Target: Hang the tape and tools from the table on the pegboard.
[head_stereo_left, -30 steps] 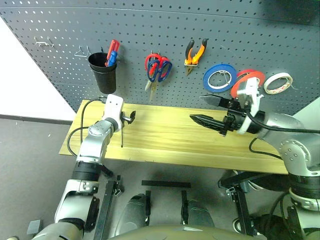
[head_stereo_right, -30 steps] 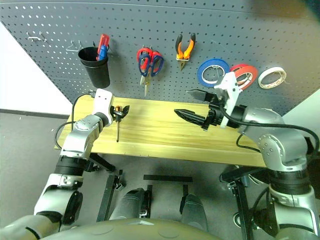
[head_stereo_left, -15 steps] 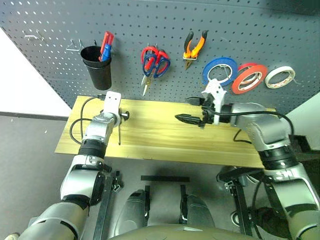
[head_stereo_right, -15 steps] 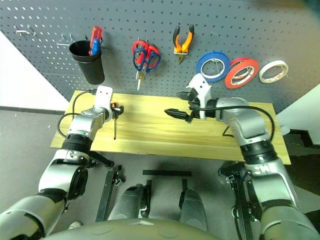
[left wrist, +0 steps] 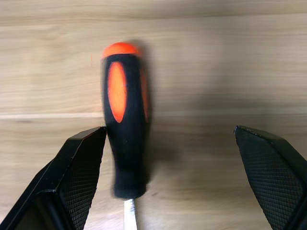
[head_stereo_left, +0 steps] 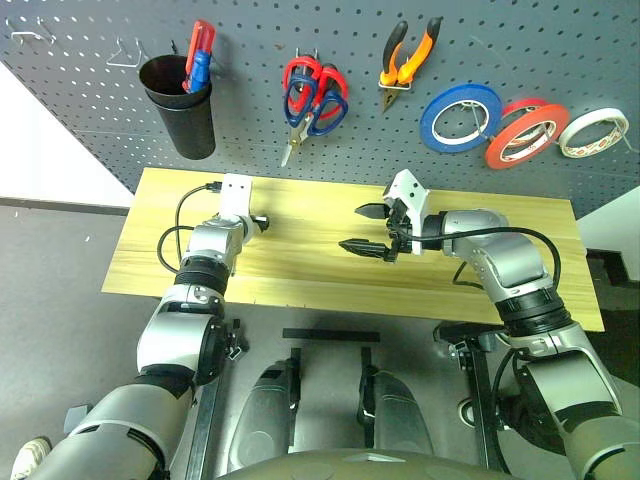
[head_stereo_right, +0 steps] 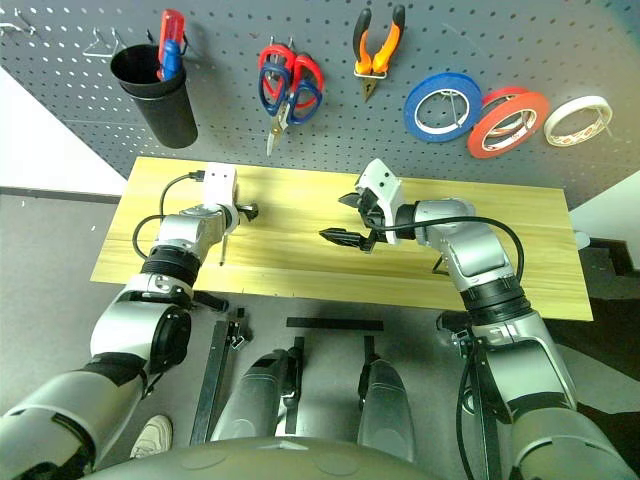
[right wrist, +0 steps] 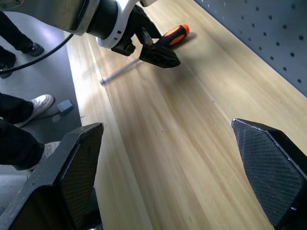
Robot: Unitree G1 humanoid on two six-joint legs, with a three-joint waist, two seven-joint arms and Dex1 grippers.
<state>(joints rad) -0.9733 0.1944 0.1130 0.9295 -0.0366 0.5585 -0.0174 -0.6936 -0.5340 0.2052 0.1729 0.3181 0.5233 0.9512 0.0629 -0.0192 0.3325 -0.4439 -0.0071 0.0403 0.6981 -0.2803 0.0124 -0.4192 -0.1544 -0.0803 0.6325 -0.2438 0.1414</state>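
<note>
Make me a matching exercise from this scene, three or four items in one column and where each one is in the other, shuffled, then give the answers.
Things:
1. screwdriver
2. orange-and-black pliers
3. red tape ring
4. black cup

Places:
A. hanging on the pegboard between a blue ring and a pale ring
B. lying on the table between the open left gripper's fingers
C. hanging on the pegboard, holding a red-and-blue tool
D. hanging on the pegboard, right of the scissors

Pairs: 1-B, 2-D, 3-A, 4-C
</note>
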